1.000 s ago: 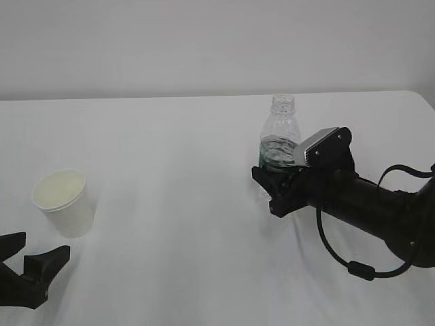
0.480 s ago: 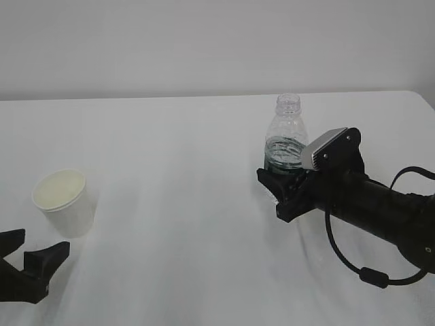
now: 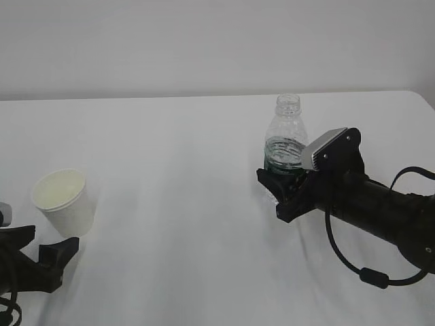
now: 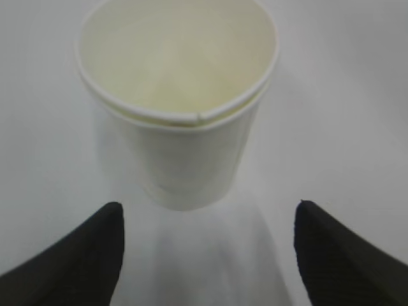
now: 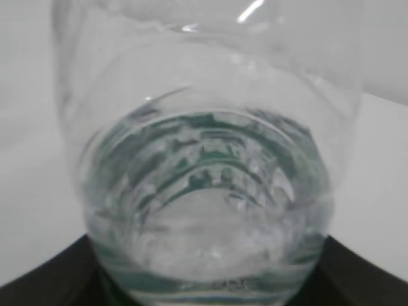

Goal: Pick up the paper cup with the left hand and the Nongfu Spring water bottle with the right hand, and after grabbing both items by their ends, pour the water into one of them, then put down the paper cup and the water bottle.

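The white paper cup (image 3: pixel 62 202) stands upright at the left of the table, its cream inside showing. My left gripper (image 3: pixel 49 243) sits just in front of it, low over the table. In the left wrist view the paper cup (image 4: pixel 178 121) is just ahead of the open left gripper (image 4: pixel 208 210), with table showing between the fingertips (image 4: pixel 95 248). The clear Nongfu Spring water bottle (image 3: pixel 285 136) stands upright at centre right, capless, with water (image 3: pixel 282 151) in its lower part. My right gripper (image 3: pixel 280 185) is shut on its base. Up close the bottle (image 5: pixel 210 159) fills the right wrist view, black fingers (image 5: pixel 57 274) at both lower corners.
The white table (image 3: pixel 177 142) ends at a pale wall at the back, and its right edge shows at the far right. A black cable (image 3: pixel 353 265) loops under my right arm.
My left gripper has moved forward, closer to the paper cup's base. The right gripper shifted the bottle slightly to the right a second ago and has held still since.
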Available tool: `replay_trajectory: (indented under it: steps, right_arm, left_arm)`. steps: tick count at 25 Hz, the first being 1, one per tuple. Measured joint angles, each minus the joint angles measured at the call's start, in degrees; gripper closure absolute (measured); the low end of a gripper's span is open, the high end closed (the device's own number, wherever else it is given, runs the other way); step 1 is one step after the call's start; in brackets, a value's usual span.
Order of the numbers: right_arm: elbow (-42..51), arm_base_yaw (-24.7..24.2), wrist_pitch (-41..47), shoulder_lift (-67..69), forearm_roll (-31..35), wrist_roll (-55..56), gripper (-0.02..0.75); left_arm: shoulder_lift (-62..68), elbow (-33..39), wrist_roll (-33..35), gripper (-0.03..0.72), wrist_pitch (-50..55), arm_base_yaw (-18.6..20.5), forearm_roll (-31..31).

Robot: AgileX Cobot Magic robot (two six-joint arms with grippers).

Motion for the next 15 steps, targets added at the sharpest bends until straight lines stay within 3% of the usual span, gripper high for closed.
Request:
replay_trajectory:
  steps: [15]
  right_arm:
    - [0.0, 0.0, 0.0, 0.0, 0.0, 0.0, 0.279]
  left_arm:
    - [1.7, -5.4, 0.1, 0.077, 0.0, 0.0, -1.7]
